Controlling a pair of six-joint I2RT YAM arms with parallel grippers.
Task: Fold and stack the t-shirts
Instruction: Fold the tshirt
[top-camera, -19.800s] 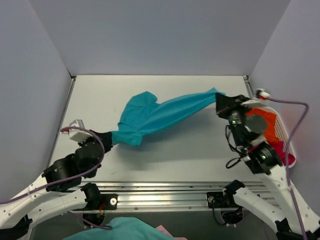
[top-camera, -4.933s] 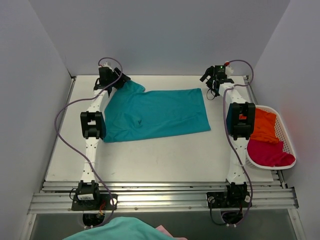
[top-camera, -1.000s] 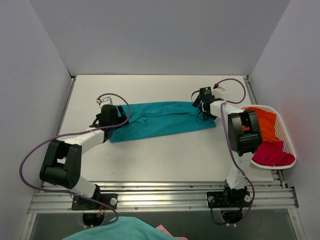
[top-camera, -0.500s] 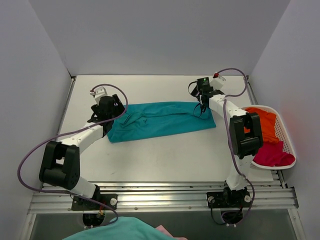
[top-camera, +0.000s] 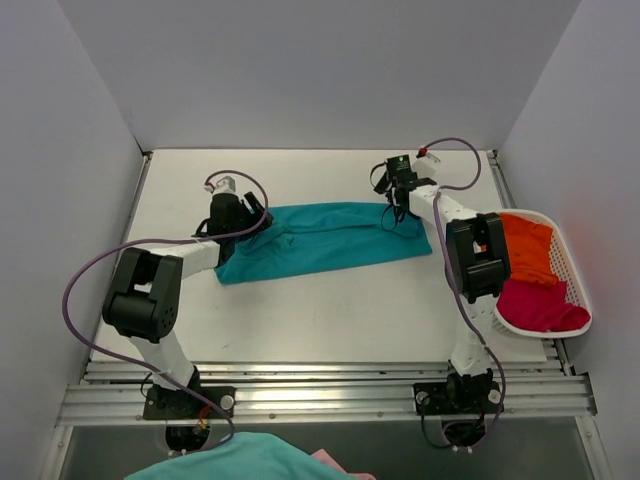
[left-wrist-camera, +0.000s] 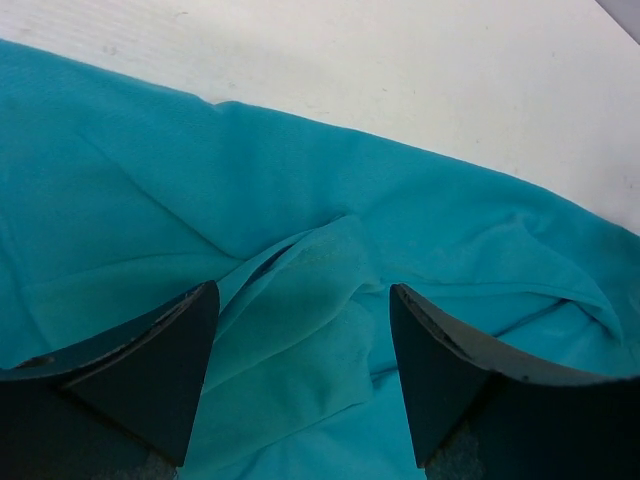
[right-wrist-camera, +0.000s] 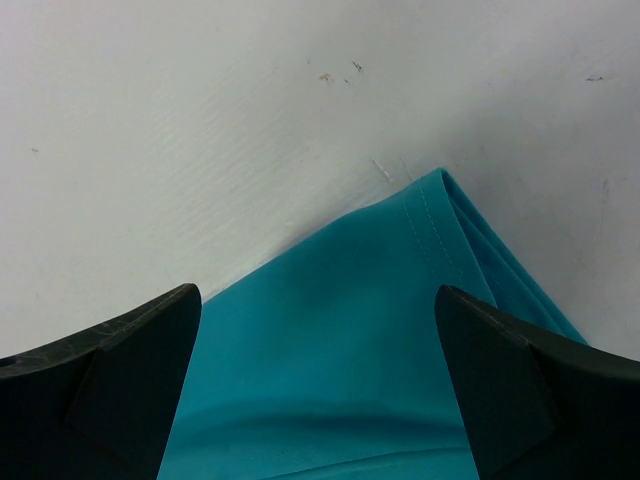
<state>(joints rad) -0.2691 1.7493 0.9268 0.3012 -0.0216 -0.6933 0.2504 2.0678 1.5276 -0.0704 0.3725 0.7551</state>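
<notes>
The teal-turquoise soft cloth t-shirt (top-camera: 320, 238) lies as a long folded band on the white surface (top-camera: 330, 310). My left gripper (left-wrist-camera: 300, 300) is over its left end, the jaws apart, with a raised wrinkle of cloth between them. My right gripper (right-wrist-camera: 318, 310) stands wide over the far right corner. The orange t-shirt (top-camera: 525, 250) and the magenta-red t-shirt (top-camera: 540, 305) lie in the white plastic lattice basket (top-camera: 577, 285) at the right.

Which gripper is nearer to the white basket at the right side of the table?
Right. The right gripper is over the right end of the teal shirt, left of the basket; the left gripper is over the shirt's left end, much farther away.
</notes>
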